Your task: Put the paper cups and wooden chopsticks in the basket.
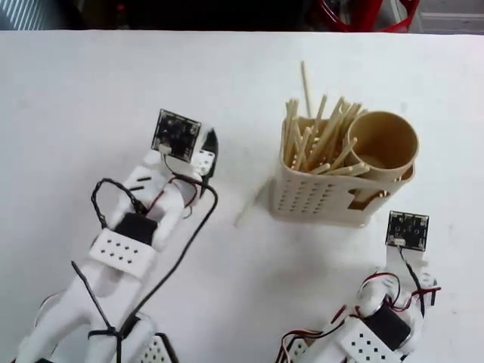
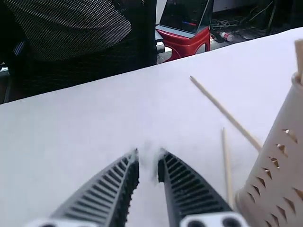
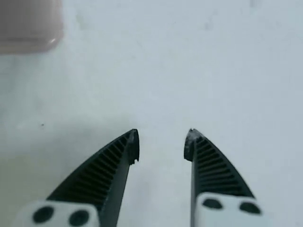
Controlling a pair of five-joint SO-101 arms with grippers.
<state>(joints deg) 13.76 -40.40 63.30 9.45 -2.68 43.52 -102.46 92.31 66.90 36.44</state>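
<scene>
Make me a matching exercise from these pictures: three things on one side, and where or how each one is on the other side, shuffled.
Things:
1. paper cup
2. loose chopstick
3. right gripper

States:
A. open, holding nothing
B. standing in the basket
C. lying on the table beside the basket

Pairs: 1-B, 2-C, 3-A

Bright, even light washes the white surface (image 1: 83, 83) almost to glare in the high view, while the room behind it falls dark. The basket (image 1: 318, 198) throws only a faint, soft-edged shadow sideways, and a dull shade spreads over the surface beside the right end effector (image 3: 162, 140).
</scene>
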